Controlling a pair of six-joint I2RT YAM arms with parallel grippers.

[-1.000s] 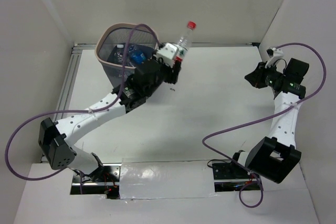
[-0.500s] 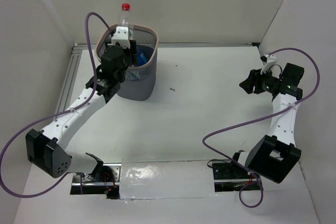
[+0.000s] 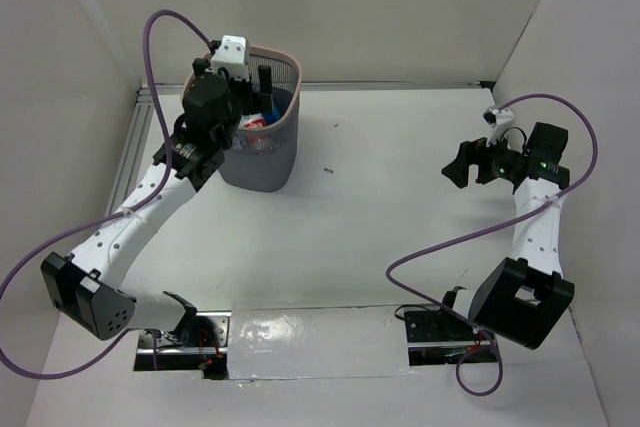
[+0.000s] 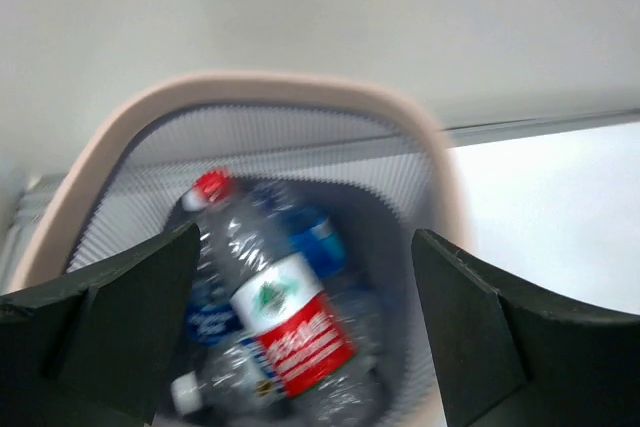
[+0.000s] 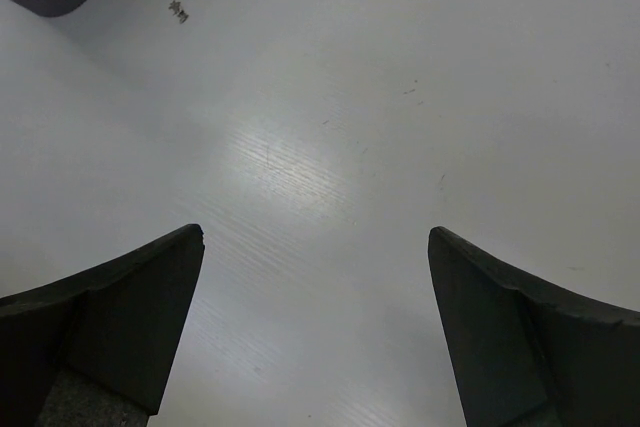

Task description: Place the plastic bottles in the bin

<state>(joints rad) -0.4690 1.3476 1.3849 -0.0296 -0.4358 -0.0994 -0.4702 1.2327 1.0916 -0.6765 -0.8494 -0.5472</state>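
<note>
**Red-labelled bottle lies in the bin as both sets of fingers stand wide and bare**

Grey mesh and a pale rim fill your left wrist view. The bin (image 4: 260,82) sits directly below the left fingers (image 4: 120,317), which are spread as far apart as they go and hold nothing. Between them, well down inside the mesh, lies a clear plastic bottle with a red cap and red label (image 4: 290,332), tilted with its cap toward the far wall. It touches neither finger. Packed around it are a blue-labelled bottle (image 4: 318,237) and at least 1 more with a blue label and a white cap, though the blur makes an exact count impossible.

From above, the bin (image 3: 262,162) stands at the far left corner of the desk (image 3: 400,217) with your left arm reaching over its rim. The right fingers (image 5: 110,307) hang over the right side of the desk, well apart from the bin. They too are fully spread, with only bare white surface (image 5: 330,147) beneath them.

By the look of it, the job is at or very near its end: every bottle you can see is inside the bin, and none shows on the desk in any of the 3 views. The mesh wall hides the lower part of the pile, so you cannot confirm the full number from here.
</note>
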